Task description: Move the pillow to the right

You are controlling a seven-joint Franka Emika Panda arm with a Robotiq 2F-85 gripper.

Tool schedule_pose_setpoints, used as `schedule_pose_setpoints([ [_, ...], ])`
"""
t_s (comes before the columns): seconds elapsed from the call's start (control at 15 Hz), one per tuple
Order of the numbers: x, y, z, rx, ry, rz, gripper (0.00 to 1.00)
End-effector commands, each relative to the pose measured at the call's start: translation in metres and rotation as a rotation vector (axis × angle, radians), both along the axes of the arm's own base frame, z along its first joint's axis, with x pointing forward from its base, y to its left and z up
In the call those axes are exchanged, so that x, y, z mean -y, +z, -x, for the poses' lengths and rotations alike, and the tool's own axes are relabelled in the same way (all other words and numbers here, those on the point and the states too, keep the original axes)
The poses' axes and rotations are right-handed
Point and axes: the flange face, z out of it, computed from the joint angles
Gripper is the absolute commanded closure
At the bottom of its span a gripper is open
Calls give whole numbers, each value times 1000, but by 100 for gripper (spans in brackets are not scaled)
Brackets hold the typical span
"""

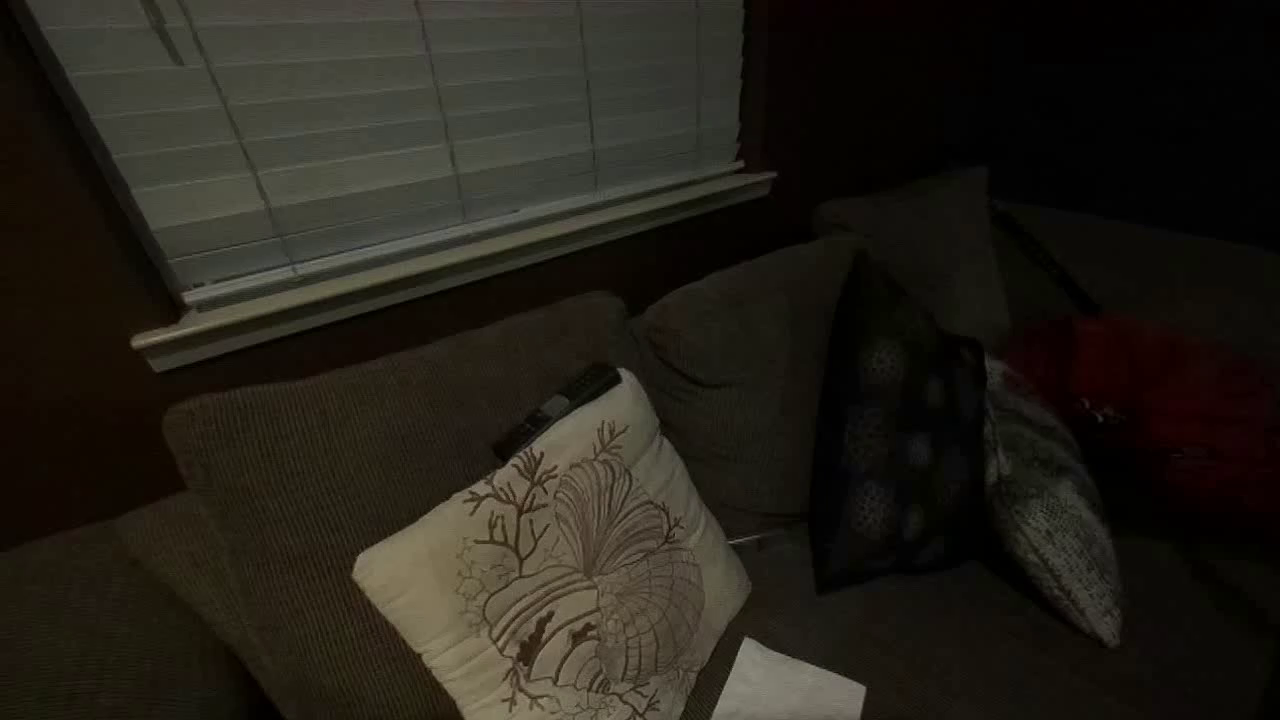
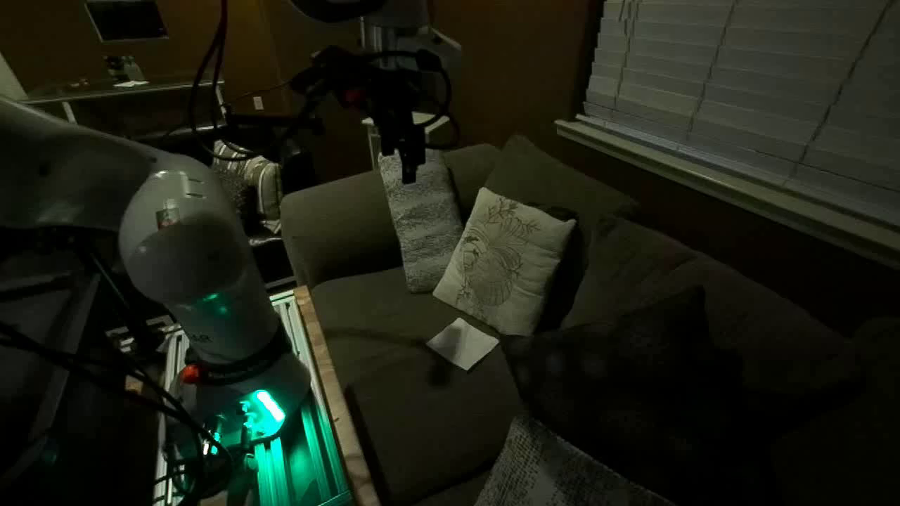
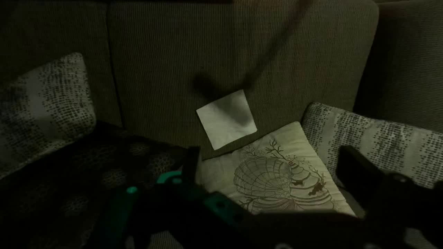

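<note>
The cream pillow (image 1: 600, 560) with brown shell and branch print leans against the sofa's back cushions. It also shows in an exterior view (image 2: 503, 260) and in the wrist view (image 3: 266, 180), where its lower part is hidden by the gripper body. My gripper (image 3: 270, 160) is open, its dark fingers wide apart with nothing between them. In an exterior view the gripper (image 2: 410, 172) points down, raised above the sofa, apart from the pillow. The gripper is out of sight in the view that shows the window sill at left.
White paper (image 3: 226, 119) lies on the seat before the pillow. A grey-white patterned pillow (image 2: 425, 225) stands beside it near the sofa arm (image 2: 337, 218). A dark patterned pillow (image 1: 890, 450) and a speckled pillow (image 1: 1055, 510) stand farther along. A black remote (image 1: 555, 410) lies behind the pillow's top edge.
</note>
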Motion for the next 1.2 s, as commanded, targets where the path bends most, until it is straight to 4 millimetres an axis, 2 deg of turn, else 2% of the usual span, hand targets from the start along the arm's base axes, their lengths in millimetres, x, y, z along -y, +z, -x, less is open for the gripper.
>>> schedule_pose_setpoints([
  [0.0, 0, 1, 0, -1, 0, 0, 0],
  [0.27, 0, 1, 0, -1, 0, 0, 0],
  [0.4, 16, -1, -24, 40, -107, 35, 0],
  [0.67, 70, -11, -85, 173, -277, 51, 0],
  [0.87, 95, -16, -137, 306, -433, 31, 0],
  [1.0, 94, -15, -176, 366, -514, -2, 0],
  [1.13, 78, -12, -207, 352, -479, 7, 0],
])
